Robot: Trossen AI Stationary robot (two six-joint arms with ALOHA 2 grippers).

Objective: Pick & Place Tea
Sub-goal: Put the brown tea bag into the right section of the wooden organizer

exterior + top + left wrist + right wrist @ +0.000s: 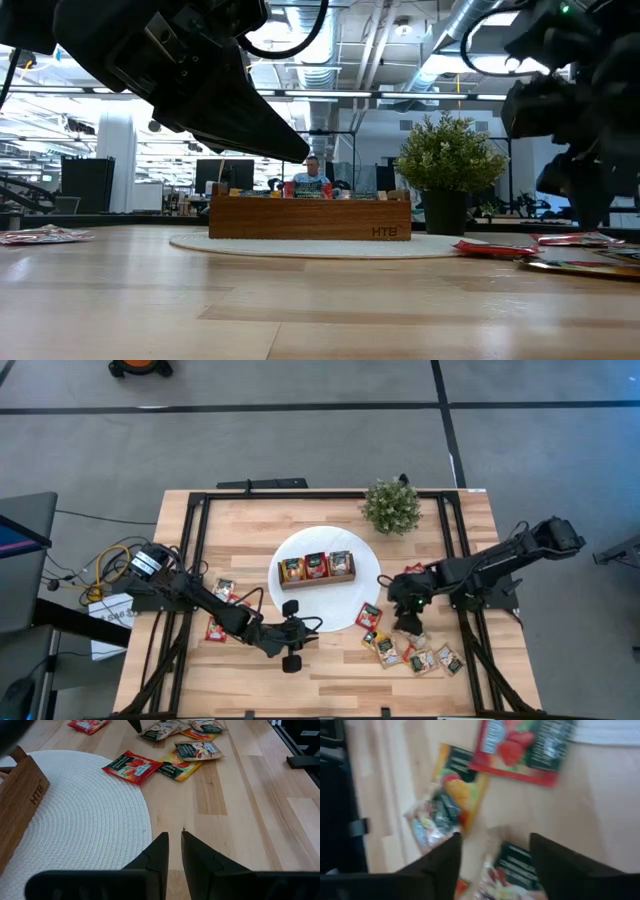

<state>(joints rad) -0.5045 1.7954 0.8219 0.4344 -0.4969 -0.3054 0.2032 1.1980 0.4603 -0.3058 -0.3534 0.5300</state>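
right claw (pixel 404 622) is over the loose tea pile on the bench (pixel 330 670), fingers spread wide, nothing between them. the right wrist view shows a beige sachet (pixel 512 870) directly under the gap between the fingers, a yellow-orange sachet (pixel 455 790) just beyond one finger, and a red sachet (pixel 520 747) further ahead, its far edge lying on the white mat (pixel 325 605).

left claw (pixel 292 645) is parked low beside the near edge of the mat, fingers nearly together with only a thin slit, gripping nothing. more sachets (pixel 222 592) lie behind it on its own side, well apart from the main pile.

wooden box (pixel 317 570) sits on the mat past both claws, and its three compartments already hold tea in each. plant (pixel 391 506) is at the far edge, out of the way.

my read: pick step, right arm lined up for a grab, sachet not yet lifted. next move calls for a straight drop onto the beige sachet and a pinch on it alone. sachets overlap here, so a double pick or a slide is the risk. then lift and carry across to the box compartment that matches.
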